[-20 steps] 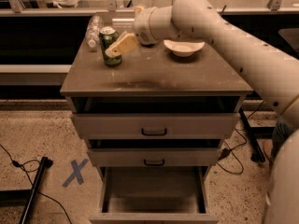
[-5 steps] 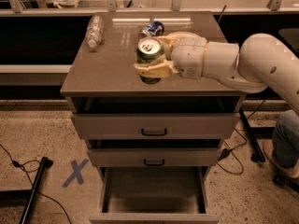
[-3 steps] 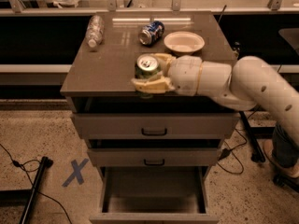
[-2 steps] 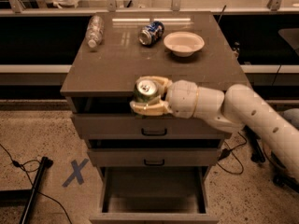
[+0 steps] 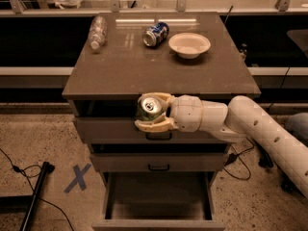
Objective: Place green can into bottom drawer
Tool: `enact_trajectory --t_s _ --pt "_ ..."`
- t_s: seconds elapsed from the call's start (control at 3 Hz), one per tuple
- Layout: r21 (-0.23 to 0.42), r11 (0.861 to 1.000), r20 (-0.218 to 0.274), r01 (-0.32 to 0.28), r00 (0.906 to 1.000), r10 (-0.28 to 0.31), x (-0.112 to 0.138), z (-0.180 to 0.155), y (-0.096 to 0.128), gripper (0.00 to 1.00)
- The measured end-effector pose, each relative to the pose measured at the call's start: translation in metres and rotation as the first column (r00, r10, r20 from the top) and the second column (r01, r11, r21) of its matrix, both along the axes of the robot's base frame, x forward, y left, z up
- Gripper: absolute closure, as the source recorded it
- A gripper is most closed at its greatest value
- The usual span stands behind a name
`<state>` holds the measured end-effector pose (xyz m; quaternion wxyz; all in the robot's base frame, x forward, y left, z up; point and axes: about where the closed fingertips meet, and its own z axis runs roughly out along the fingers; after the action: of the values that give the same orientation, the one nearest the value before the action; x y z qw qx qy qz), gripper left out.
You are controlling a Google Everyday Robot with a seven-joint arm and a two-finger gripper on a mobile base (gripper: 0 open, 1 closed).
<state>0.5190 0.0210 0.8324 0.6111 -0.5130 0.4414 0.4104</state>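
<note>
My gripper (image 5: 150, 111) is shut on the green can (image 5: 147, 109), whose silver top with pull tab faces the camera. I hold it in the air in front of the cabinet, level with the top drawer front and just below the front edge of the cabinet top (image 5: 159, 66). The bottom drawer (image 5: 159, 196) is pulled open below, showing a plain grey interior. The can is above and slightly left of the drawer's middle. My arm reaches in from the right.
On the cabinet top lie a clear plastic bottle (image 5: 97, 31), a blue can (image 5: 156, 34) on its side and a white bowl (image 5: 189, 44). Two shallower drawers with black handles (image 5: 159, 136) are closed. A blue tape cross (image 5: 77, 178) and cables mark the floor at left.
The gripper has carried the green can from the back of the cabinet top forward, over the front edge and down in front of the top drawer.
</note>
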Motion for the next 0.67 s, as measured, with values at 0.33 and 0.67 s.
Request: enact_trajectory --t_s 0.33,0.67 --pt "-0.066 0.998 -0.001 -0.017 0.9999 0.017 -0.007 -0.053 -0.014 1.0" --pt "-0.226 0.971 -0.024 -0.072 0.9974 0.069 -0.022 -0.128 -0.053 1.0"
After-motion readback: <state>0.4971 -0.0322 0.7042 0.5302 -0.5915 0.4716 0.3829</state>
